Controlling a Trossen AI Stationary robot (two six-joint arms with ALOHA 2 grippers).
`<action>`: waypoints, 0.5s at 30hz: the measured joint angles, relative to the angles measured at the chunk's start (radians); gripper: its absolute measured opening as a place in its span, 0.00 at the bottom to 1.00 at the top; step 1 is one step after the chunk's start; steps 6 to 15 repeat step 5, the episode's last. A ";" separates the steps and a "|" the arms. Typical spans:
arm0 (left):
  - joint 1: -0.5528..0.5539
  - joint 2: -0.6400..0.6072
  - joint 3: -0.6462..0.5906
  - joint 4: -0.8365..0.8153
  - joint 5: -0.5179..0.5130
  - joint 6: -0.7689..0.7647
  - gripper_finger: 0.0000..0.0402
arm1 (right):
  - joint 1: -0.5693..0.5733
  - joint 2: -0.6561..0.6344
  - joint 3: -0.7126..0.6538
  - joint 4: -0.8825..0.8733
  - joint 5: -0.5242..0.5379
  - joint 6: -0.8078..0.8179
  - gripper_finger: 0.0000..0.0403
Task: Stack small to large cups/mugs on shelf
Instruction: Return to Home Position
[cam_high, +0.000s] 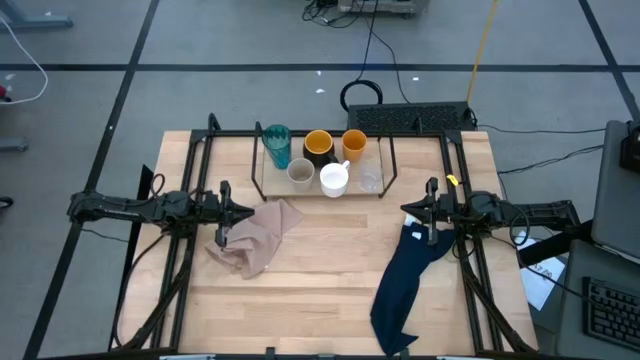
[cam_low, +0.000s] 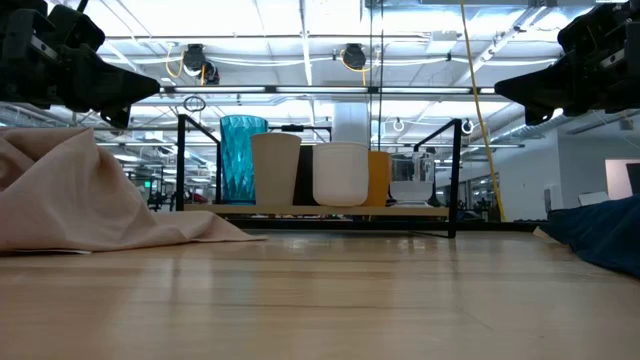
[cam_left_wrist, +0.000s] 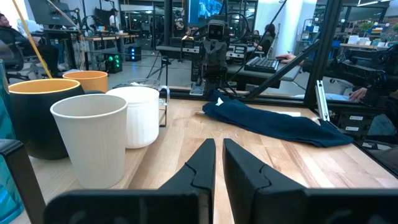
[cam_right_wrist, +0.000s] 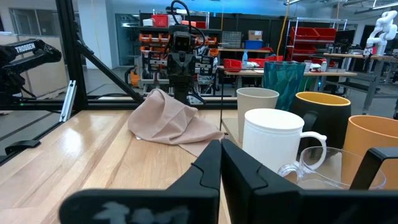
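Note:
The black rod shelf (cam_high: 262, 160) stands at the table's far middle. On it stand the teal glass (cam_high: 277, 146), the dark orange-yellow mug (cam_high: 318, 146), the orange cup (cam_high: 354, 146), the beige cup (cam_high: 300, 173), the white handled mug (cam_high: 334, 179) and the tiny clear cup (cam_high: 370, 178), all upright on their bases and none stacked. My left gripper (cam_high: 243, 212) hovers shut and empty left of the shelf's near edge, above the pink cloth. My right gripper (cam_high: 407, 211) hovers shut and empty to the right. Both point toward the table's middle.
A crumpled pink cloth (cam_high: 255, 238) lies under my left gripper. A navy cloth (cam_high: 405, 285) stretches from my right gripper to the table's near edge. Bare wood lies between the two cloths in front of the shelf. Black frame rails (cam_high: 190, 160) run along both table sides.

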 joint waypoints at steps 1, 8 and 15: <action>0.000 0.000 0.000 0.000 0.000 0.000 0.08 | 0.000 0.000 0.000 0.000 0.000 0.000 0.00; 0.000 0.000 0.000 0.000 0.000 0.000 0.08 | 0.000 0.000 0.000 0.000 0.000 0.000 0.00; 0.000 0.000 0.000 0.000 0.000 0.000 0.08 | 0.000 0.000 0.000 0.000 0.000 0.000 0.00</action>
